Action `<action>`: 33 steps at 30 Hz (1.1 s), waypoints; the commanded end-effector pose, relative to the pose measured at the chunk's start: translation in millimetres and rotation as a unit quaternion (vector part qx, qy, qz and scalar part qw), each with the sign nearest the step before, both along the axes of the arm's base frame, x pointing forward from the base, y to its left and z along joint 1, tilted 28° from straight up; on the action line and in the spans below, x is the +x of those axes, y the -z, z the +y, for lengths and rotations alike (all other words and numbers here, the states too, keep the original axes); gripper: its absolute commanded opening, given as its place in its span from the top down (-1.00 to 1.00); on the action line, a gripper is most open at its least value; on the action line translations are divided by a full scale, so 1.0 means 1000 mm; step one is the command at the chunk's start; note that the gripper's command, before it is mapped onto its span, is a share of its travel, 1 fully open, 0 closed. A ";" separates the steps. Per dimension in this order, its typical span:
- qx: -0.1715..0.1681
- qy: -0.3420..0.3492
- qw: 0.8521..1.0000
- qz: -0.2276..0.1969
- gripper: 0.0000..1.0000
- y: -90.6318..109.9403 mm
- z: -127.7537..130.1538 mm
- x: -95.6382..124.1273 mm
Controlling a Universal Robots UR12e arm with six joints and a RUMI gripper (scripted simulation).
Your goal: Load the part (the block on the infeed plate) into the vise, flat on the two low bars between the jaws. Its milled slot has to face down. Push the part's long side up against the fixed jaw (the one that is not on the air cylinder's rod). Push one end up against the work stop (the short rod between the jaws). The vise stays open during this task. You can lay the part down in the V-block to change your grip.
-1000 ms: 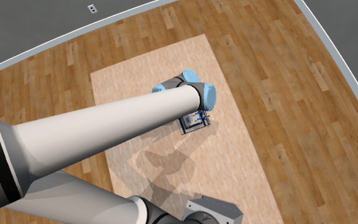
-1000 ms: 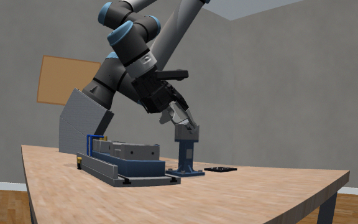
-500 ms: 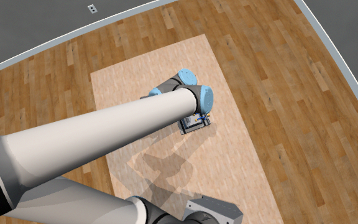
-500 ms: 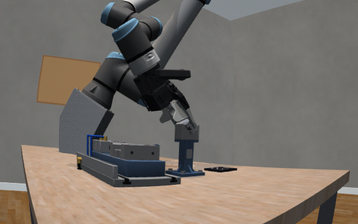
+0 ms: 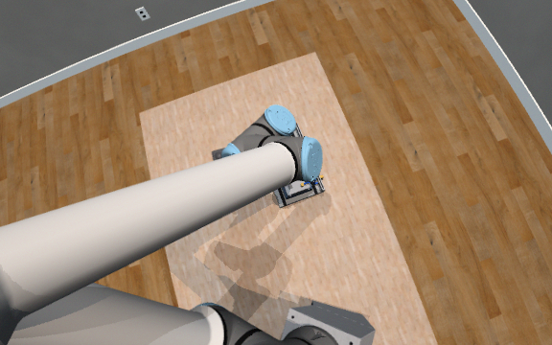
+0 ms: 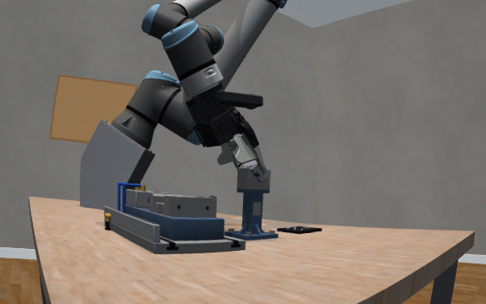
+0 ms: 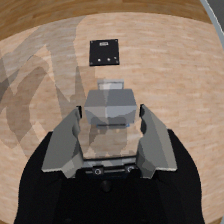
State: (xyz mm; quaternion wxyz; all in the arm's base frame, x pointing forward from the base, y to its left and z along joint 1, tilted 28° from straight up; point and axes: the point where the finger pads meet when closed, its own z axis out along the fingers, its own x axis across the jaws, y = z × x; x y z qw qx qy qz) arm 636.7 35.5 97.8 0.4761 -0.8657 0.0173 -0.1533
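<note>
The V-block [image 6: 248,182] [image 7: 110,114], a grey block with a notch in its top, stands raised on a blue post. Flat on one side of the V-block, lower and apart, lies the black, square infeed plate [image 6: 306,230] [image 7: 104,53], with no block on it. On the V-block's other side sits the vise [image 5: 301,197] [image 6: 192,228], blue-bodied with grey jaws, level on a grey base. The part cannot be made out clearly.

Gripper [image 6: 253,171] [image 7: 110,105] tilted, jaws part-open.
</note>
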 end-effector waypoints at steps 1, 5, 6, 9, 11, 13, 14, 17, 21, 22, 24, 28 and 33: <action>-0.020 0.005 1.000 0.003 -0.03 -0.001 0.000 0.000; -0.036 0.010 0.999 0.006 -0.03 -0.001 0.000 0.000; -0.040 0.011 0.999 0.007 -0.03 -0.001 0.000 0.000; -0.054 0.015 0.998 0.009 -0.03 -0.001 0.000 0.000; -0.058 0.016 0.998 0.010 -0.03 -0.001 0.000 0.000; -0.063 0.017 0.998 0.011 -0.03 -0.001 0.000 0.000; -0.068 0.018 0.997 0.012 -0.03 -0.001 0.000 0.000; -0.083 0.022 0.996 0.015 -0.03 -0.001 0.001 0.000; -0.105 0.028 0.994 0.019 -0.03 -0.002 0.001 0.000; -0.111 0.029 0.993 0.020 -0.03 -0.002 0.001 0.000; -0.123 0.033 0.992 0.022 -0.03 -0.002 0.001 0.000; -0.142 0.037 0.989 0.026 -0.03 -0.002 0.001 0.000; -0.168 0.044 0.984 0.031 -0.03 -0.002 0.002 0.000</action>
